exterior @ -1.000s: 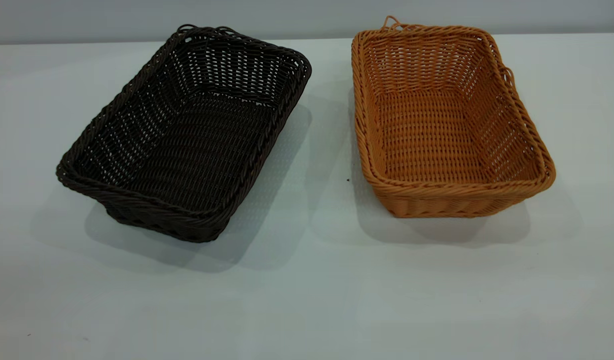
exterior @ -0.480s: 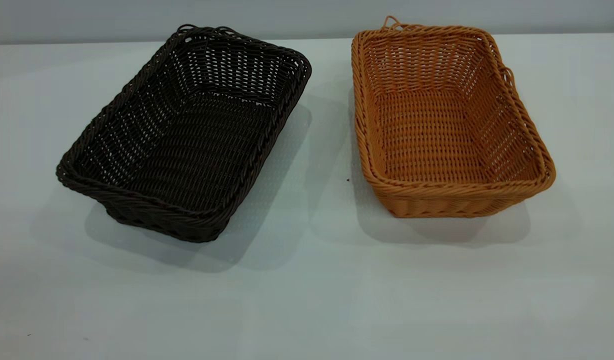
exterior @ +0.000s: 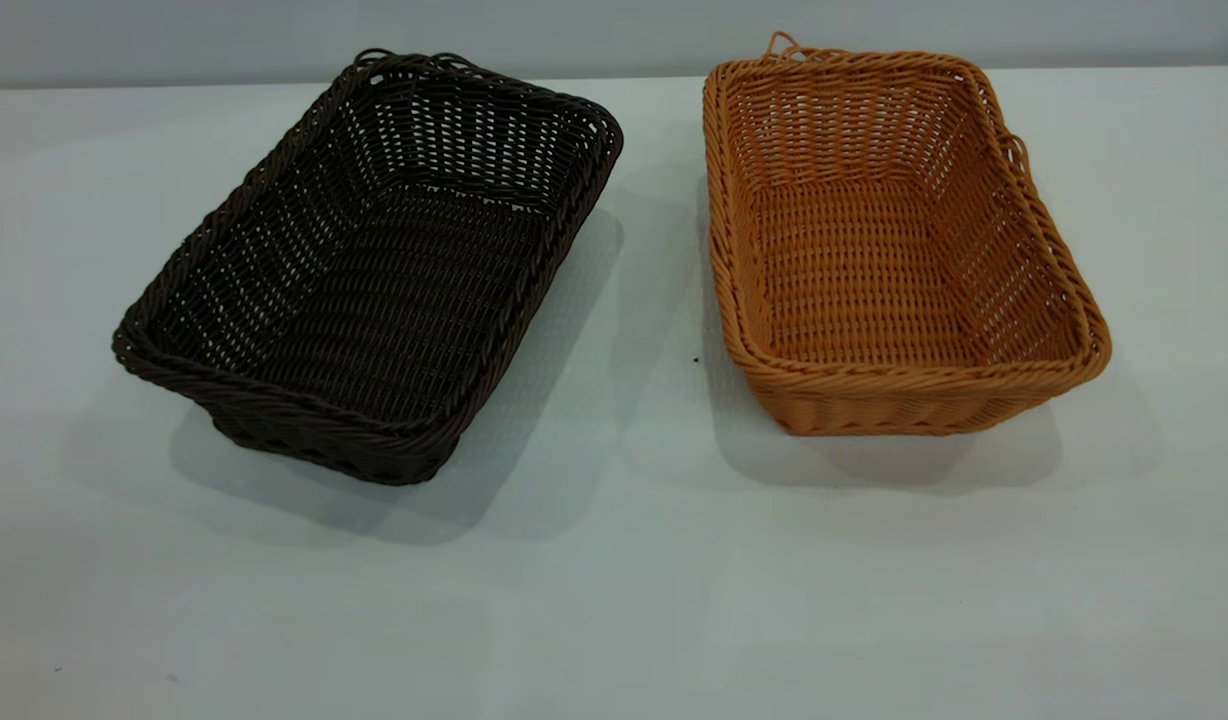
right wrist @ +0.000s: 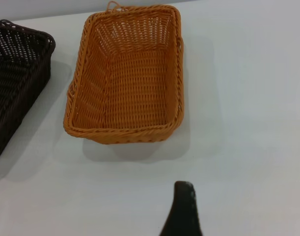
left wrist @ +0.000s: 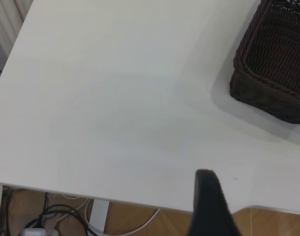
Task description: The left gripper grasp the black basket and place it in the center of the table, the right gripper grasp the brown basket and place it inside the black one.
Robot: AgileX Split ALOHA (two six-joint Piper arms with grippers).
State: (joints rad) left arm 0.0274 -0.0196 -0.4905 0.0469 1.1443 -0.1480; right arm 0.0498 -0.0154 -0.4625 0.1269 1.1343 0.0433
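Only one dark finger [left wrist: 208,204] of the left gripper shows, rising from the lower edge of the left wrist view over the counter's near edge; its partner is cut off, so whether the fingers stand wide or narrow cannot be told. The same holds for the right gripper: a single black pointed finger [right wrist: 183,209] enters the right wrist view from below, its partner out of frame, and the spread cannot be told. Neither finger touches anything, and neither gripper appears in the exterior view.

Well apart from the left finger sits the rectangular, very dark brown-black woven wicker basket [exterior: 374,270], of which the left wrist view catches just one corner [left wrist: 270,64], the rest cut off. It rests on the broad, plain white-grey counter [exterior: 614,580], on the exterior view's left side and turned at a slant.

The rectangular orange-tan woven wicker basket [exterior: 879,260] stands on the counter on the exterior view's right side, beside the dark one with a strip of bare counter between them. In the right wrist view it lies whole [right wrist: 127,78], apart from the finger. Both baskets are upright and hold nothing. Loose strand loops poke up from the orange-tan basket's far rim.

Under the counter edge in the left wrist view, some cables [left wrist: 56,216] lie on a brown floor, partly cut off.
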